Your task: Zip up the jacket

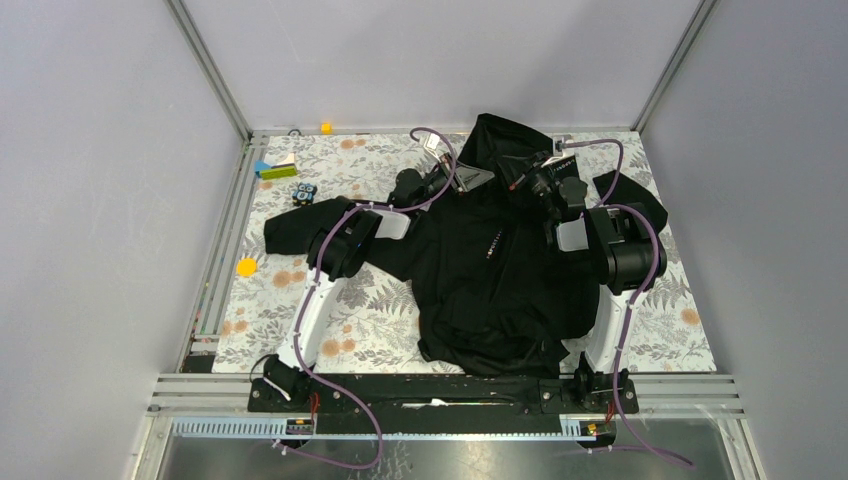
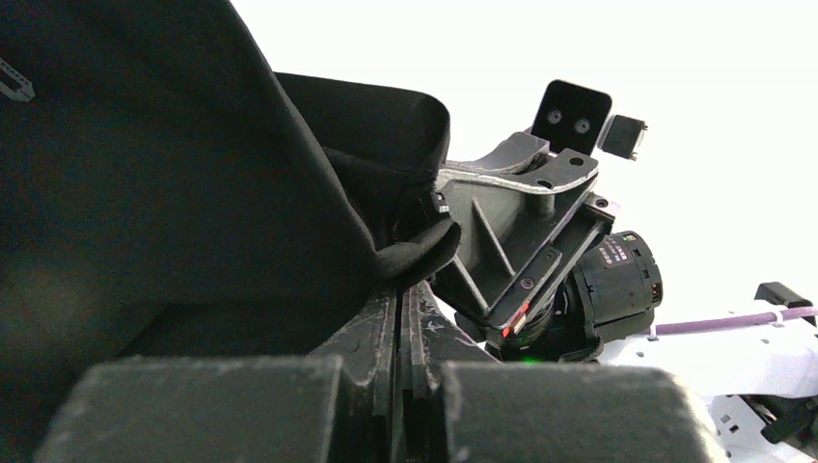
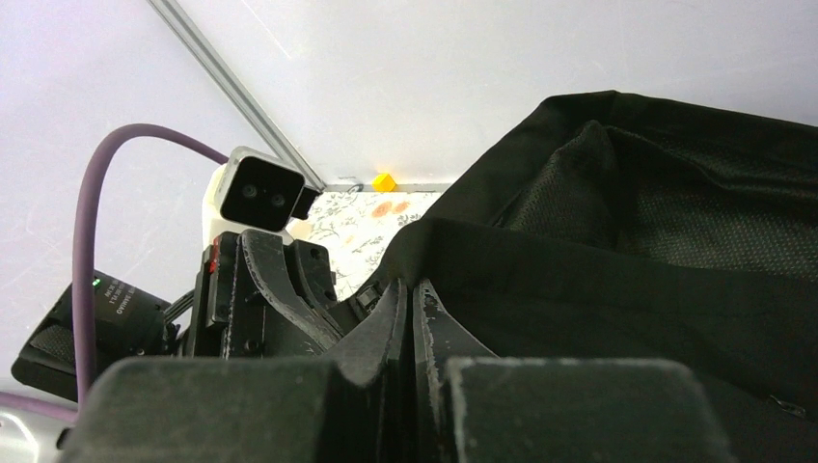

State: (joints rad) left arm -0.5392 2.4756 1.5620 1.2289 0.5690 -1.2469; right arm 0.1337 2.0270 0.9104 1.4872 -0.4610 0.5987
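A worktop (image 1: 660, 300) covered in a pale sheet printed with grey leaves and orange blossoms is filling the middle of the top view, and plain pale grey panels are closing it in: a back wall (image 1: 440, 60), a left wall (image 1: 90, 200) and a right wall (image 1: 780, 200). Two bare aluminium posts (image 1: 208, 68) are rising from the worktop's far corners, while grooved aluminium rails (image 1: 222, 240) are running along its left edge and its near edge. Soft, even light is falling over everything, leaving only faint shadows.
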